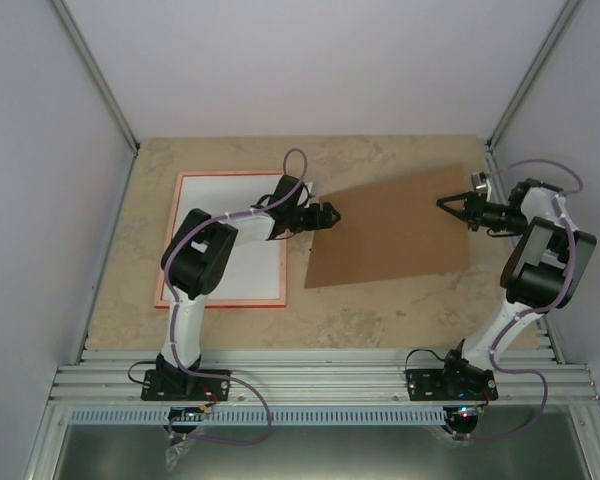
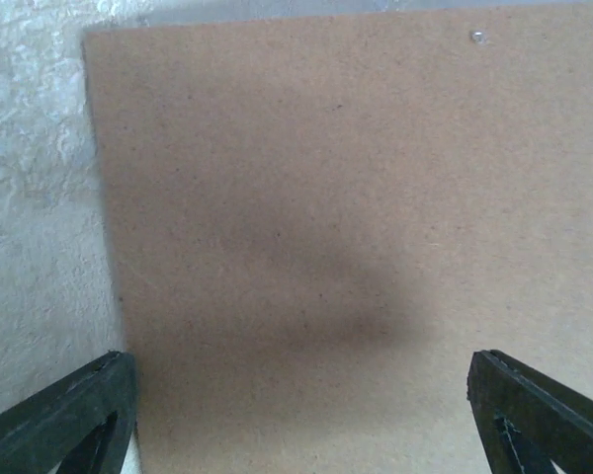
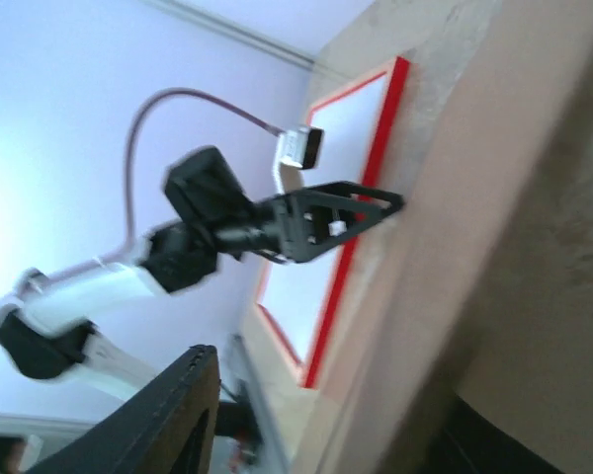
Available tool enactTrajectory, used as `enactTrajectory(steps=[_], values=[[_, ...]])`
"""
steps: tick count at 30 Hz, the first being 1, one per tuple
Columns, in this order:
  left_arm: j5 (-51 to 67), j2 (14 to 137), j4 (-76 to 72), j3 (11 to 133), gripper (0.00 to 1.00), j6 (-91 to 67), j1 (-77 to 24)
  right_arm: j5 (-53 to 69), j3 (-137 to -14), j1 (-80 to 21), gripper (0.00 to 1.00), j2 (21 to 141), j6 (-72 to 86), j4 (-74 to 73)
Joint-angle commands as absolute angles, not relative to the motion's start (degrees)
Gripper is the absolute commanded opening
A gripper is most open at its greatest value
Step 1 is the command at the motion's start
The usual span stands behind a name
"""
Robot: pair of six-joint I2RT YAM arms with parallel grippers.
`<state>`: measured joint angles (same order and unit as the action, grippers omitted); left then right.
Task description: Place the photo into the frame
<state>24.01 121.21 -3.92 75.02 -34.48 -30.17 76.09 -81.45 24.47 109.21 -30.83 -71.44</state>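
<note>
The frame [image 1: 250, 304] lies flat at the left of the table and shows a pale orange-pink border. A plain white sheet [image 1: 212, 193], which looks like the photo's white back, fills it. In the right wrist view the frame's edge [image 3: 329, 316] looks red around the white sheet [image 3: 351, 128]. My left gripper [image 1: 325, 213] is open and empty, low over the left edge of the brown backing board [image 1: 390, 230], with its fingers spread wide [image 2: 301, 425]. My right gripper [image 1: 456, 207] is part open around the board's right end. I cannot tell whether it touches the board.
The backing board [image 2: 306, 197] lies at an angle across the middle and right of the marble-patterned table [image 1: 380, 315]. White walls with metal corner posts close the left, back and right. A metal rail [image 1: 310, 375] runs along the near edge by the arm bases.
</note>
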Motion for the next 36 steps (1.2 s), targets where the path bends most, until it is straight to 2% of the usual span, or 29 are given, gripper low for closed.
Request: enactTrajectory(steps=[1,3,7,8,13,17,23,31,36], values=[[36.32,125.13,-4.77,72.74,0.92,-35.62,-33.66,86.11,-75.66,21.72,0.5,106.13,-24.36,-71.4],[36.51,125.36,-4.67,73.18,0.92,-35.3,-33.66,85.72,-71.69,21.71,0.51,104.25,-17.02,-65.51],[35.97,125.04,-4.05,73.31,0.92,-34.72,-33.66,82.02,-69.44,21.76,0.38,101.49,-12.17,-60.42],[35.5,124.8,-3.67,73.32,0.92,-34.51,-33.66,79.0,-69.87,21.86,0.35,101.09,-10.69,-59.22],[31.44,122.39,-2.3,73.1,0.93,-33.39,-32.99,63.64,-73.16,23.12,0.33,99.36,-9.34,-58.42],[31.03,118.94,-1.91,75.02,0.95,-31.52,-32.96,54.23,-75.03,24.79,0.23,98.88,-12.74,-59.32],[30.48,115.64,1.69,81.09,0.96,-28.68,-32.81,56.84,-82.03,25.48,0.01,97.51,-15.98,-61.35],[28.79,110.18,6.33,87.42,0.99,-25.09,-29.28,60.29,-91.68,25.47,0.01,93.78,-17.15,-58.47],[28.32,107.8,10.26,91.67,0.99,-23.65,-25.29,60.78,-93.11,25.02,0.01,88.72,-13.36,-46.13]])
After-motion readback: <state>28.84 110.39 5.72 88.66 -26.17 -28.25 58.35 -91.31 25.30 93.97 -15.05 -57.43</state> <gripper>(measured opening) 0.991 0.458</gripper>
